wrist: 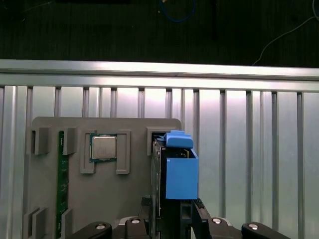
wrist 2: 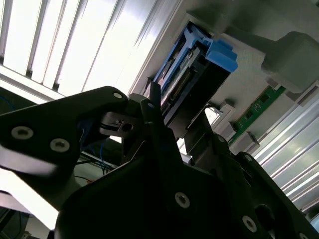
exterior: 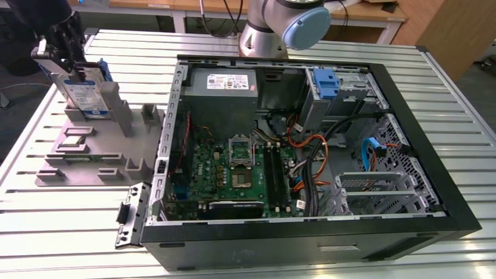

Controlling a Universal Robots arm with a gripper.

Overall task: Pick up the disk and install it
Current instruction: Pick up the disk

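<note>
end effector [wrist: 172,206] clasps upright disk [wrist: 180,172] over slatted metal table [wrist: 249,149].

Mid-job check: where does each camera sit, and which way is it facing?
Exterior view: high off the arm, looking down on the table, the open computer case and the grey fixture; the arm's base and the gripper show.
First wrist view: on the arm, looking down past the gripper onto the disk standing in the fixture.
Second wrist view: on the arm, close behind the gripper's black links, facing the disk's edge.
Shared: all three show disk and gripper.
</note>
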